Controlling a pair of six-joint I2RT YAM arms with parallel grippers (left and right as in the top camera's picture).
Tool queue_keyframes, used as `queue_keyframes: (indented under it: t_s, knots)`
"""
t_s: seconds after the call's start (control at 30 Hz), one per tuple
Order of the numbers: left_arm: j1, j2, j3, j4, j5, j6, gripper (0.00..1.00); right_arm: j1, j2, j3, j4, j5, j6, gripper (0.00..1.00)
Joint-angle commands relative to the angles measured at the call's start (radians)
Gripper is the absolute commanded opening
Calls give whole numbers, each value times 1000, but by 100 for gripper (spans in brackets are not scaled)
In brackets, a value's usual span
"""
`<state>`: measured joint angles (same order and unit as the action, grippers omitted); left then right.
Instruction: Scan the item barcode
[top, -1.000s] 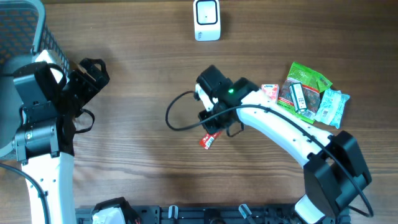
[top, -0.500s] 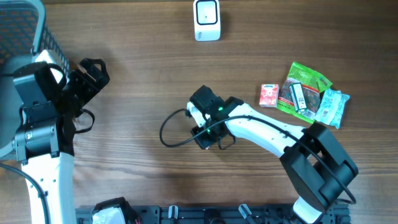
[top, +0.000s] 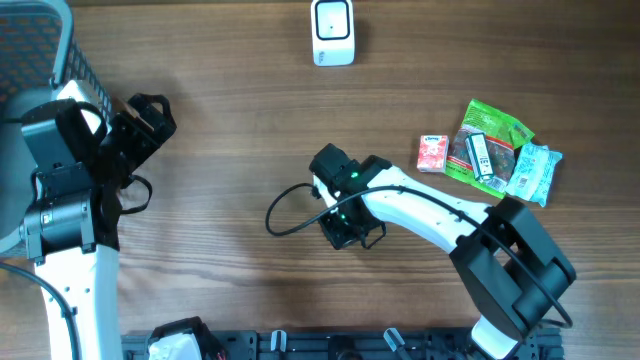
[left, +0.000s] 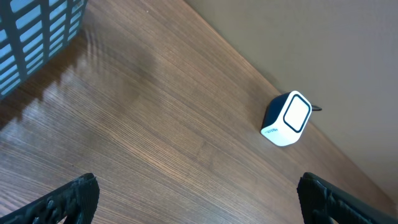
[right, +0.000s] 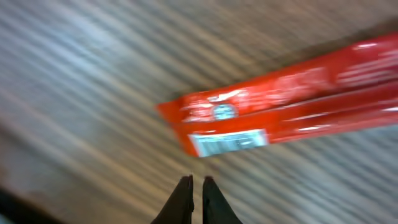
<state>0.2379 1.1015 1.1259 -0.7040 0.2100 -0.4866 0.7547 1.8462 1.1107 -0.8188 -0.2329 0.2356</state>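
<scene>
The item is a long red packet (right: 283, 115) with a white label (right: 227, 143), lying flat on the wood in the blurred right wrist view. My right gripper (right: 197, 181) is shut with nothing in it, its tips just short of the packet's labelled end. In the overhead view the right gripper (top: 344, 228) covers the packet. The white barcode scanner (top: 333, 33) stands at the table's far edge and also shows in the left wrist view as the scanner (left: 286, 118). My left gripper (left: 199, 205) is wide open over bare wood at the left gripper (top: 150, 117).
A pile of snack packets (top: 497, 152) and a small pink packet (top: 432, 152) lie at the right. A grey mesh basket (top: 45, 45) stands at the far left corner. A black cable (top: 283, 213) loops left of the right gripper.
The right arm moved down, covering the red packet in the overhead view and uncovering the pink packet. Its jaws stayed nearly shut. The left arm has not moved.
</scene>
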Motion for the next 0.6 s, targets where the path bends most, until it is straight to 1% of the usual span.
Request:
queue_keyframes:
  t_s: [0.0, 0.2, 0.23, 0.27, 0.3, 0.37, 0.4, 0.5, 0.57]
  knots:
    - [6, -2, 1, 3, 2, 12, 100, 3, 32, -7, 16, 126, -71, 9]
    - [6, -2, 1, 3, 2, 12, 100, 3, 75, -6, 85, 120, -93, 9]
    - [6, -2, 1, 2, 2, 12, 100, 3, 75, -2, 93, 98, -126, 13]
    - [6, -2, 1, 2, 2, 12, 100, 3, 75, 7, 99, 63, -166, 24]
    - [6, -2, 1, 3, 2, 12, 100, 3, 75, 11, 105, 46, -186, 27]
    - [6, -2, 1, 2, 2, 12, 100, 3, 75, 26, 126, 45, -188, 28]
    - [6, -2, 1, 2, 2, 12, 100, 3, 75, 31, 136, 53, -187, 27]
    - [6, -2, 1, 3, 2, 12, 100, 3, 75, 37, 185, 106, -187, 19]
    - [6, -2, 1, 2, 2, 12, 100, 3, 75, 38, 213, 132, -186, 19]
